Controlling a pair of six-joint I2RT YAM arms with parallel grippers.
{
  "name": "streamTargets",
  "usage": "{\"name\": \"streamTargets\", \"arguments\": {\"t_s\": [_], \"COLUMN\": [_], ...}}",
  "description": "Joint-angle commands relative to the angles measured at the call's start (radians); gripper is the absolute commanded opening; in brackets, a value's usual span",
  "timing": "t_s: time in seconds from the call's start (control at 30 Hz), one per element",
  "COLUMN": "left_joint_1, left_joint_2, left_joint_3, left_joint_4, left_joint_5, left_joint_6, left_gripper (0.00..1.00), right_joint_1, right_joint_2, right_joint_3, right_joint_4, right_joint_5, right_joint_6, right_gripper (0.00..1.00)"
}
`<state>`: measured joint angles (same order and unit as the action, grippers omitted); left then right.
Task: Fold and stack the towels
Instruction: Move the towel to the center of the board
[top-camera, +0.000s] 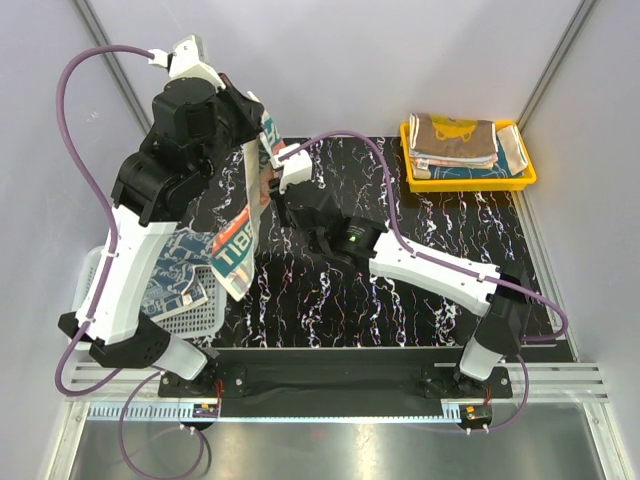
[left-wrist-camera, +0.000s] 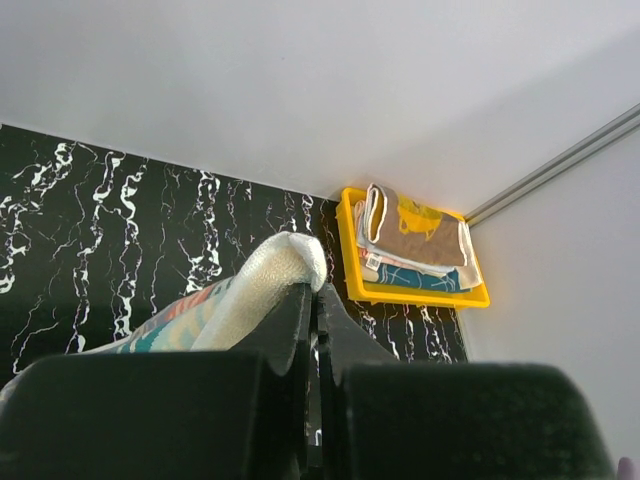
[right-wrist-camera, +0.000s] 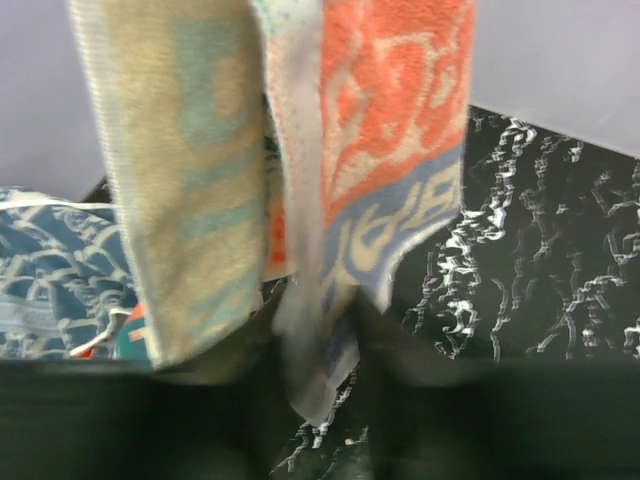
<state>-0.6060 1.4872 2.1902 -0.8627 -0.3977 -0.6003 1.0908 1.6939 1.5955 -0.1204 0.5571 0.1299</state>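
A teal-and-red lettered towel (top-camera: 240, 240) hangs lengthwise above the mat's left side. My left gripper (top-camera: 262, 128) holds its top edge up high. The left wrist view has those jaws (left-wrist-camera: 318, 300) pressed together on a bunched white fold of the towel (left-wrist-camera: 260, 285). My right gripper (top-camera: 270, 185) reaches in from the right against the hanging edge. In the blurred right wrist view the towel (right-wrist-camera: 390, 130) drapes down and its lower corner hangs between my right gripper's (right-wrist-camera: 320, 400) fingers, which stand a little apart. Folded towels (top-camera: 455, 140) are stacked at the back right.
The stack sits in a yellow tray (top-camera: 520, 180) on the black marbled mat (top-camera: 430, 310). A white mesh basket (top-camera: 195, 315) at the left edge holds a navy patterned towel (top-camera: 165, 280), partly under my left arm. Grey walls close in behind and on both sides.
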Motion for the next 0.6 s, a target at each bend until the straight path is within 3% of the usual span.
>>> {"name": "streamTargets", "arguments": {"t_s": [0.0,0.13,0.37,0.57], "left_joint_1": [-0.005,-0.006,-0.005,-0.011], "left_joint_2": [-0.045,-0.054,-0.148,-0.219], "left_joint_3": [0.008,0.005,-0.099,-0.162], "left_joint_4": [0.05,0.033,0.021,0.007], "left_joint_5": [-0.012,-0.007,0.034,0.158], "left_joint_6": [0.02,0.023,0.03,0.046], "left_gripper": [0.0,0.0,0.0,0.0], "right_joint_1": [0.011,0.011,0.011,0.011], "right_joint_2": [-0.028,-0.065,-0.244,-0.327], "right_joint_3": [0.006,0.004,0.004,0.142], "right_joint_4": [0.022,-0.002,-0.131,-0.316], "right_joint_5": [0.085,0.118,0.138,0.095], "right_joint_6": [-0.01,-0.062,-0.167,-0.263], "right_gripper": [0.27,0.0,0.0,0.0]}}
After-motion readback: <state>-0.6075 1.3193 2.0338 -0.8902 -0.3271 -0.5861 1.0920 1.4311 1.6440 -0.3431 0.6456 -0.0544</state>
